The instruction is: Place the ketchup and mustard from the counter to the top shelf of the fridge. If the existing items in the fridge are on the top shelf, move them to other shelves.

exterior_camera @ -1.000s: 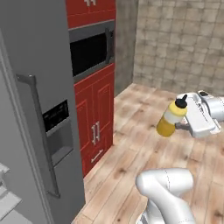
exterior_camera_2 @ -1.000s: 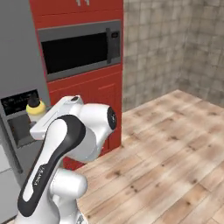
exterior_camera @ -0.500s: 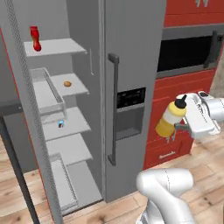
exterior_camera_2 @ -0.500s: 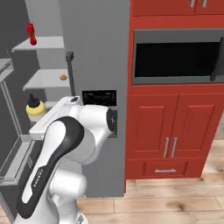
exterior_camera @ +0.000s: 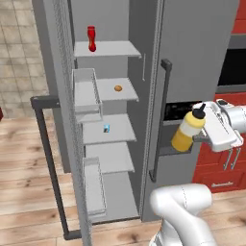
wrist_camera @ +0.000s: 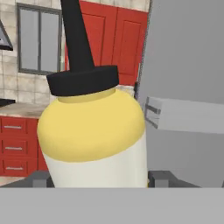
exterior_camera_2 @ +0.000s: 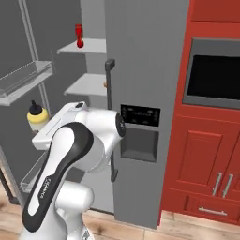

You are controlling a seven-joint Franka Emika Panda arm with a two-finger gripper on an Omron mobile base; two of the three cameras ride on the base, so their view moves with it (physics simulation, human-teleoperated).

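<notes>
The mustard (exterior_camera: 188,132) is up in the air, upright, pinched between the jaws of the gripper (exterior_camera: 196,137), carried in front of the closed grey right-hand door of the fridge (exterior_camera: 202,57) at about the height of its dispenser panel (exterior_camera_2: 140,115). From the hand camera the yellow bottle fills the middle, dark pointed nozzle rising to the top edge, with 1 dark fingertip (wrist_camera: 40,178) hugging it on either side. The fridge's left door (exterior_camera: 62,120) stands wide open, see-through bins along its inside, dark bar handle (exterior_camera: 50,163) facing out. Inside, the ketchup (exterior_camera: 91,39) already stands upright on the top shelf (exterior_camera: 115,48). 1 shelf down sits a small orange-brown lump (exterior_camera: 117,88), and on the shelf below that a tiny light blue and white item (exterior_camera: 106,128). From the right base camera the mustard peeks out left of the white arm, near a door bin (exterior_camera_2: 26,82), with red cabinets (exterior_camera_2: 201,154) and a dark oven window (exterior_camera_2: 213,77) to the right
</notes>
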